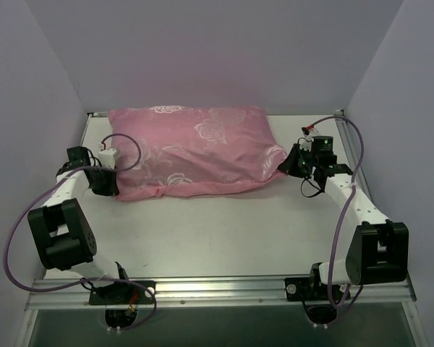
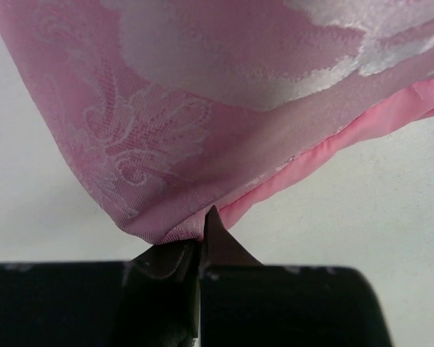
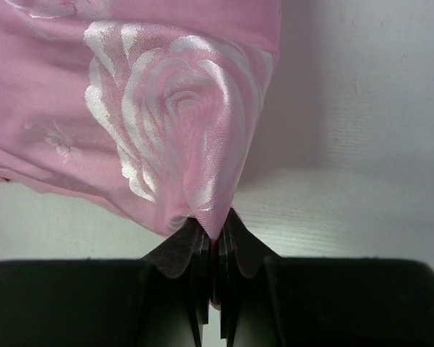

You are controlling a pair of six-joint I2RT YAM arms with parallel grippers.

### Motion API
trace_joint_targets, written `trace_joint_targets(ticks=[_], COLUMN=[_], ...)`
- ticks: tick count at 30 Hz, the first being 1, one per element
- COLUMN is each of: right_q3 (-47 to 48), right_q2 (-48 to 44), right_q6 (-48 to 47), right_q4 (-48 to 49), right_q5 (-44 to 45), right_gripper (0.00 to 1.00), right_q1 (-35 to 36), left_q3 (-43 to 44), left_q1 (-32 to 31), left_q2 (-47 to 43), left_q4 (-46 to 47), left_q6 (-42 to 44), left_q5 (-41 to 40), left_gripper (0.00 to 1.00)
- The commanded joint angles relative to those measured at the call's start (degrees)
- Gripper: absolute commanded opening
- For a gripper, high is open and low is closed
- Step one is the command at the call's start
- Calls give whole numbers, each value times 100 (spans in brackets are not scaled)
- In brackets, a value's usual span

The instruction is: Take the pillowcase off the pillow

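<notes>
Progress is slight so far: the pillowcase (image 1: 192,152) covers the pillow completely, and no white shows in any of my three views, so I judge the stripping itself has not begun. The bundle lies plump across the far half of the table (image 1: 202,238), its long side running left to right, close to the back wall (image 1: 202,58). What is done is the grasp. My left gripper (image 2: 200,242) is closed tight on the near-left corner of the fabric, the jaws meeting with only a thin fold between them. My right gripper (image 3: 217,233) is likewise pinched on the right-hand corner, a rose pattern bunching just above the fingertips. Whether either pinch takes cloth alone or some stuffing too, I cannot tell. A brighter pink hem runs away from my left pinch along the lower edge, but I cannot see where the opening lies, and that decides which way the cover must slide. Everything else is left: finding the opening, working the pillow out, and parting the two. For room, the near half of the table is bare down to the rail (image 1: 217,288) at the near edge, so pulling toward myself looks the freest course. Side walls (image 1: 29,108) stand close beyond each table edge, and my right gripper sits near the right edge, so outward travel is short; upward looks open.
</notes>
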Motion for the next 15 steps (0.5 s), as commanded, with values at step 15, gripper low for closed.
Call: trace_joint_targets(ticks=[15], right_q3=[4641], right_q2=[-2086], right_q6=[415], right_q4=[-1820], right_q5=[388], right_gripper=[0], right_q1=[-41], left_q3=[4341], left_q1=[515], left_q2=[-2957], left_q4=[-3065], left_q6=[-763], left_q5=[415], left_gripper=[2])
